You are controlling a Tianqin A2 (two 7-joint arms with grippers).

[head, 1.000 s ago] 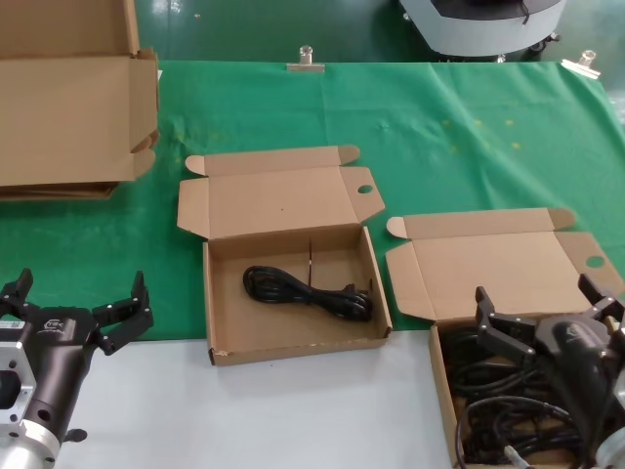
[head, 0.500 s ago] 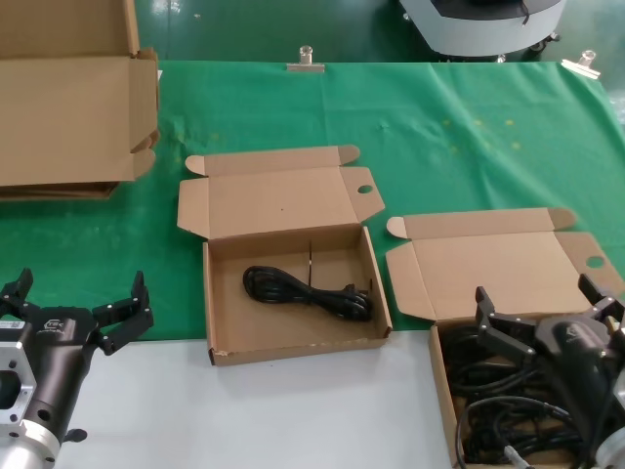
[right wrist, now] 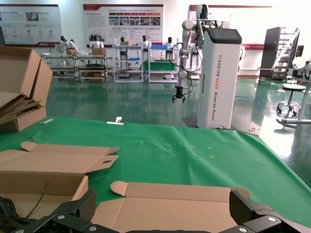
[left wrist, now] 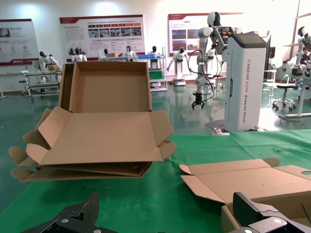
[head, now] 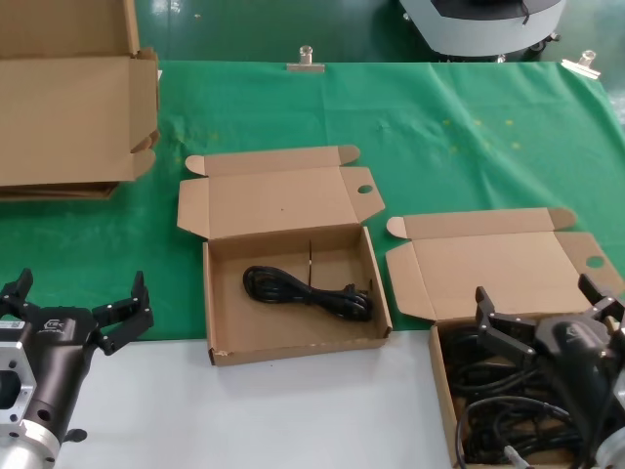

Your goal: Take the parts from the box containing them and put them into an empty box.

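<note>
- Corrugated brown card makes up both task boxes: the box containing them [head: 441, 386] sits at the near right, its lid folded open toward the far side, and the second box [head: 293, 293] sits at centre with its lid open the same way.
- Black cables [head: 498, 415] fill the right box in a loose tangle; they lie directly under and just near-side of the right gripper [head: 540, 315], which hovers over that box's far edge with its jaws spread wide and nothing between them.
- One black cable [head: 308, 290] already lies in the centre box, its long axis running left to right across the floor of the box.
- By position, the right arm is plainly the nearer one to the tangle: it judges as a short descent, straight down and slightly toward the near side, with no sideways reach.
- After a grasp, the carry would run to the left, over the strip of white surface [head: 322, 410] between the two boxes.
- Parked at the near left, the left gripper [head: 76, 301] is likewise wide open and empty, well apart from both boxes.
- Larger plain cartons [head: 68, 107] at the far left play no part.
</note>
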